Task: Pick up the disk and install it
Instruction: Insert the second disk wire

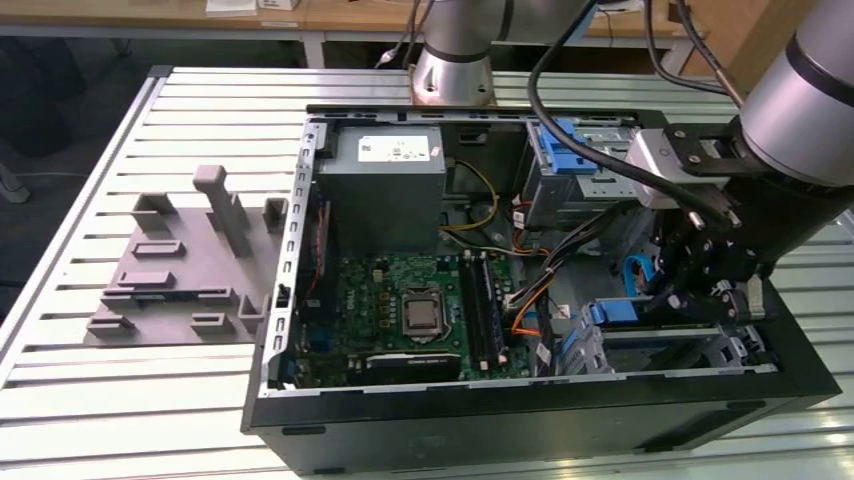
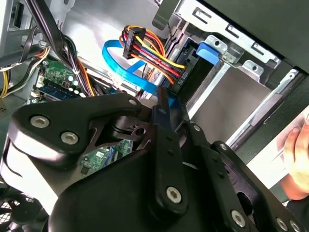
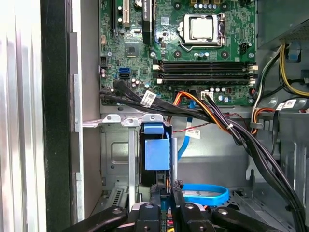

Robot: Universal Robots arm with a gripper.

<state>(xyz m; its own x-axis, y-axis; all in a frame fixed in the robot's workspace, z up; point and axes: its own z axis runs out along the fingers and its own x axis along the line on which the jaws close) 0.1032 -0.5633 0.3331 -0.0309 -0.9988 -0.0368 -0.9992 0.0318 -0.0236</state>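
The disk (image 3: 157, 150) stands edge-on in the metal drive bay (image 3: 116, 145) at the case's lower corner, its blue bracket facing the camera in the first wrist view. In the exterior view the blue bracket (image 1: 622, 312) shows at the bay's top, just left of my gripper (image 1: 701, 300). My gripper (image 3: 165, 200) is part open by the disk. The second wrist view shows the black fingers (image 2: 166, 140) slightly apart, close to the bay's opening.
The open computer case (image 1: 287, 300) lies on a slatted table. Bundled power wires (image 2: 154, 53) and a blue data cable (image 2: 120, 63) hang close to the bay. A grey fixture (image 1: 187, 270) sits at the exterior view's left. A person's hand (image 2: 297, 159) is outside the case.
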